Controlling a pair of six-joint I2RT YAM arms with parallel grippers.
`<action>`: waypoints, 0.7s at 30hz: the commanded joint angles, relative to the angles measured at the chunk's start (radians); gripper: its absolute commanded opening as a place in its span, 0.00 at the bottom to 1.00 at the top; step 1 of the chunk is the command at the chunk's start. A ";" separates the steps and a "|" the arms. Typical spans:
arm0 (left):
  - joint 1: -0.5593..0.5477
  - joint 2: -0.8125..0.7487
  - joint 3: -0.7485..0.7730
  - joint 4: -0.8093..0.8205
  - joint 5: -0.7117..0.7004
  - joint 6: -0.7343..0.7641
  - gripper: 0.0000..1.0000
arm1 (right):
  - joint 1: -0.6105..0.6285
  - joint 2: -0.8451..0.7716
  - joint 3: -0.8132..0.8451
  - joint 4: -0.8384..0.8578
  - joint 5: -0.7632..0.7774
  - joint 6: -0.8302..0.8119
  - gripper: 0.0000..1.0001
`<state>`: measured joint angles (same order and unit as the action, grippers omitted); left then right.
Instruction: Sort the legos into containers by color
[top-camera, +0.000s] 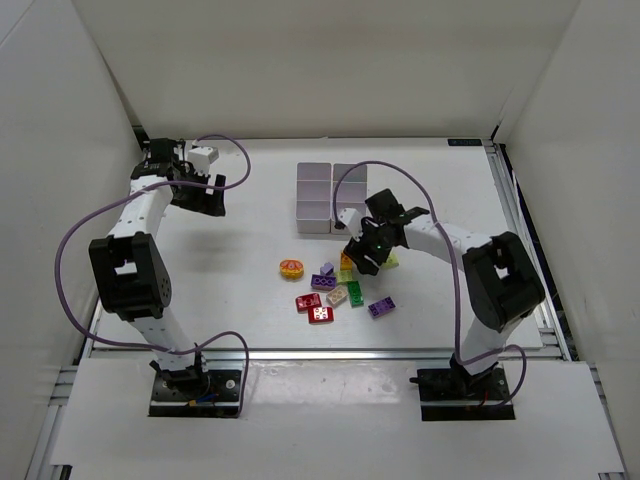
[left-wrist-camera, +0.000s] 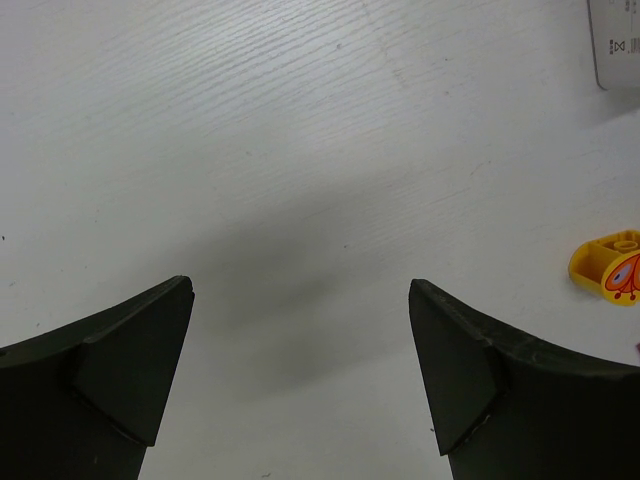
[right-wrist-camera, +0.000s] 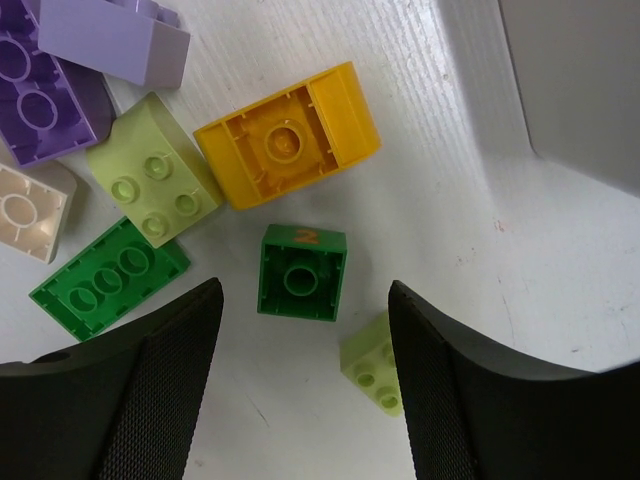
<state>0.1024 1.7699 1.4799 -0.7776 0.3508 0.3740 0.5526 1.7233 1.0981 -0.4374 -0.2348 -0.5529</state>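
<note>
Across white worktop (top-camera: 250, 220) — legos (top-camera: 340, 290) strewn near the containers (top-camera: 315, 195). Hovered right gripper (right-wrist-camera: 305, 320), part-spread and empty, astride small green brick (right-wrist-camera: 302, 273); left gripper (left-wrist-camera: 300, 290) wide. Judged brick light, rigid, slick — best pinched across flat sides.

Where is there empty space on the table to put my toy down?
The widest bare patch lies between the left claw and the white boxes. Another lies right of the boxes, toward the table's far right corner. It is crowded on the boxes' near side, where the bricks bunch up under the right claw.
</note>
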 joint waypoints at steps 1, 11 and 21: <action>-0.003 -0.040 -0.001 0.009 -0.003 0.013 1.00 | 0.009 0.018 0.037 0.016 -0.009 -0.019 0.71; -0.003 -0.018 0.006 0.015 -0.007 0.014 0.99 | 0.017 0.045 0.029 0.023 0.000 -0.048 0.33; -0.003 -0.020 -0.001 0.018 0.007 0.014 0.99 | 0.004 -0.076 0.057 -0.058 -0.047 -0.027 0.05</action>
<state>0.1024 1.7737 1.4799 -0.7765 0.3458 0.3771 0.5629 1.7454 1.1038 -0.4545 -0.2401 -0.5922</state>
